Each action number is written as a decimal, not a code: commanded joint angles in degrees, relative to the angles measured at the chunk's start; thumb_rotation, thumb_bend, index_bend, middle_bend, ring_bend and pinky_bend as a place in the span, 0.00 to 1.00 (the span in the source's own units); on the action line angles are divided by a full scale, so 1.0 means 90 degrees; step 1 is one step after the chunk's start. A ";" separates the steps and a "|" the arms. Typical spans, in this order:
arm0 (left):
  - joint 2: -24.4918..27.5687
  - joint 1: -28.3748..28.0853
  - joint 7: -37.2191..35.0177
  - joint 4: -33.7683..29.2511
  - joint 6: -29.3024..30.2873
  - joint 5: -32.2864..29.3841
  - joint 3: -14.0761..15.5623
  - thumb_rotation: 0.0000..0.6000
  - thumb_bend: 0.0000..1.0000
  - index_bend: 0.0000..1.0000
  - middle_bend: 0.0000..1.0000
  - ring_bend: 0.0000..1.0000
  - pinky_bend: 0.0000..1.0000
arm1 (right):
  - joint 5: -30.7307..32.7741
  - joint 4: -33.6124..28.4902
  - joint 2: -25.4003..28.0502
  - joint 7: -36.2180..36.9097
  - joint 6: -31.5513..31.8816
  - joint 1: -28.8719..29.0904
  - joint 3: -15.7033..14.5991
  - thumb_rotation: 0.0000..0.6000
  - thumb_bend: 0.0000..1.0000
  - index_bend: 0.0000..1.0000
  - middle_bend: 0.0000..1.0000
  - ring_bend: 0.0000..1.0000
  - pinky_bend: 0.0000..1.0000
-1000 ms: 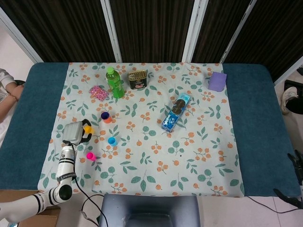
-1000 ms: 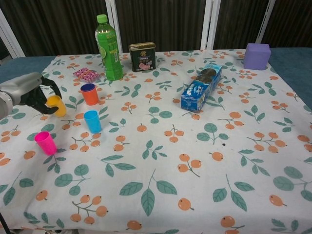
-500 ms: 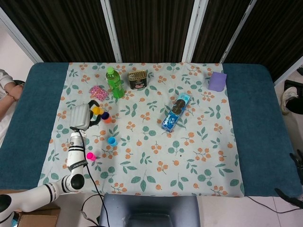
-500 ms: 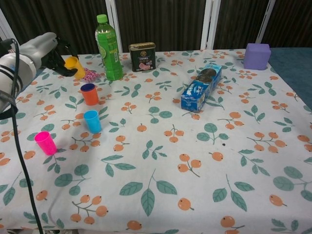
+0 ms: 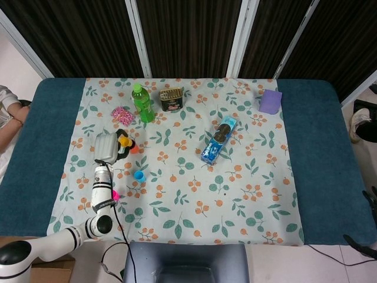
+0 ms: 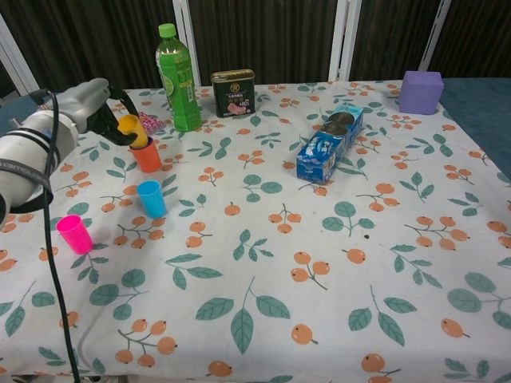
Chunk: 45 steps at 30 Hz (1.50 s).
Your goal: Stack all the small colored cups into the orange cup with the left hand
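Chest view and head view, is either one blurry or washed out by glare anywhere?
Chest view: sharp across the tablecloth, even soft light, faint shadows beside the blue cup and pink cup; the left hand with the yellow cup is crisp. Head view: evenly lit, no glare, small things like the cups look coarse.

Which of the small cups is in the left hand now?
The yellow cup. The left hand holds it just above the orange cup, while the blue cup and pink cup stand free on the cloth.
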 commanded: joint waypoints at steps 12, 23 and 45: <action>-0.0197 -0.0075 0.0220 0.0122 -0.0209 -0.0093 0.0042 1.00 0.35 0.15 1.00 1.00 1.00 | -0.0005 0.0009 0.0013 0.0045 0.0027 -0.0012 0.0005 1.00 0.19 0.00 0.00 0.00 0.00; 0.0679 0.0401 0.0248 -0.1811 0.0060 0.0342 0.0391 1.00 0.34 0.03 1.00 1.00 1.00 | -0.0026 0.0008 0.0004 0.0024 0.0005 -0.0005 -0.0009 1.00 0.19 0.00 0.00 0.00 0.00; 0.0968 0.0933 0.0737 -0.3108 0.0327 0.0757 0.1468 1.00 0.35 0.23 1.00 1.00 1.00 | -0.0149 0.0028 0.0004 0.0007 0.0003 0.0002 -0.0075 1.00 0.19 0.00 0.00 0.00 0.00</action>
